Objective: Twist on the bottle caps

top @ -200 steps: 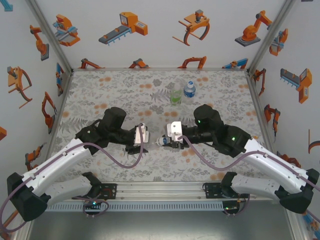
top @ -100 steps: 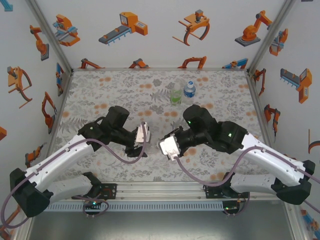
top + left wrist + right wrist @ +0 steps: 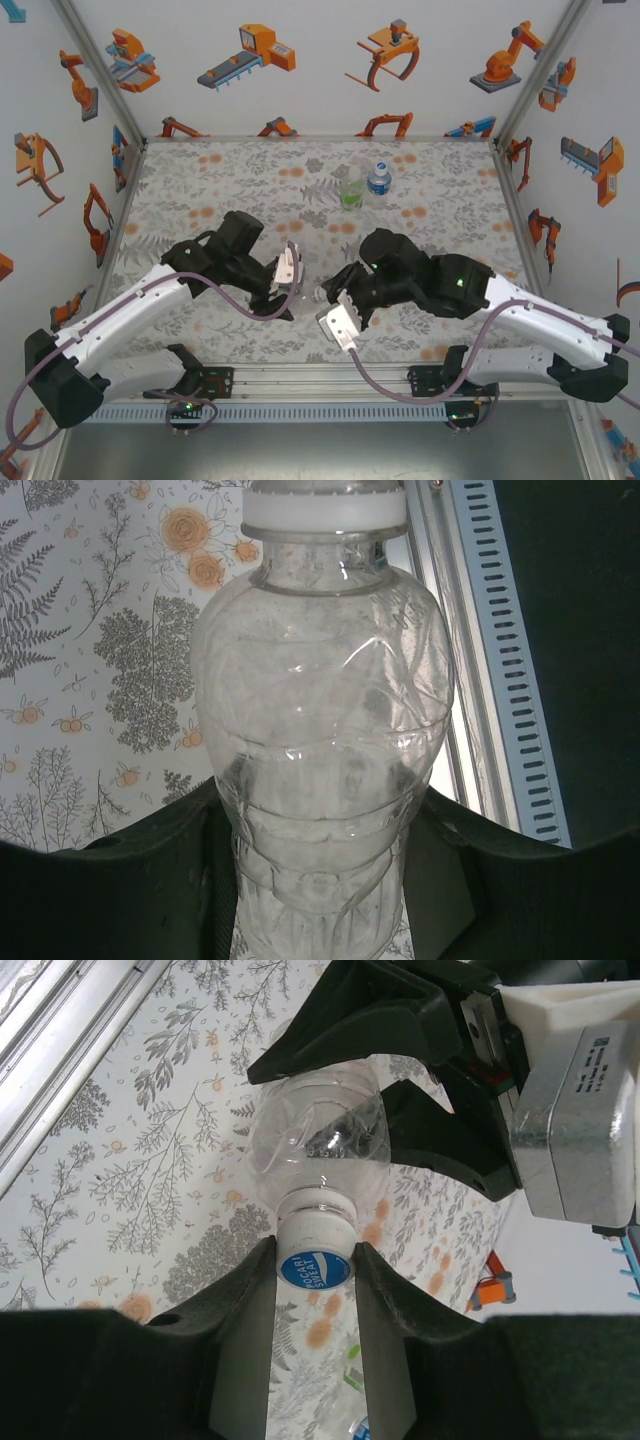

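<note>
"Right wrist view first: what has the right gripper (image 3: 315, 1256) got?"

"Its two fingers are clamped on the white cap (image 3: 316, 1248), one on each side. The cap sits on the neck of the colourless bottle (image 3: 315, 1150), which is tilted, cap end higher, held off the floral mat (image 3: 200, 180) between the two arms."

"And the other end?"

"The left gripper (image 3: 320, 810) is clenched around the bottle's lower body. From the left wrist, the cap (image 3: 325, 505) is square on the neck at the far end."

"So which step is this?"

"I'd say the screwing itself, on this one bottle. I can't tell how far down the thread the cap is."

"What does the next move need?"

"Probably a turn of the right wrist about the bottle's long axis while the left holds firm, so the body doesn't spin with it. The cap should stay square to the neck, or it may cross-thread."

"The others?"

"The green-tinted bottle (image 3: 351, 190) and the blue-labelled bottle (image 3: 378, 180) stand upright just beside each other near the back. Their tops are too small to judge."
</note>
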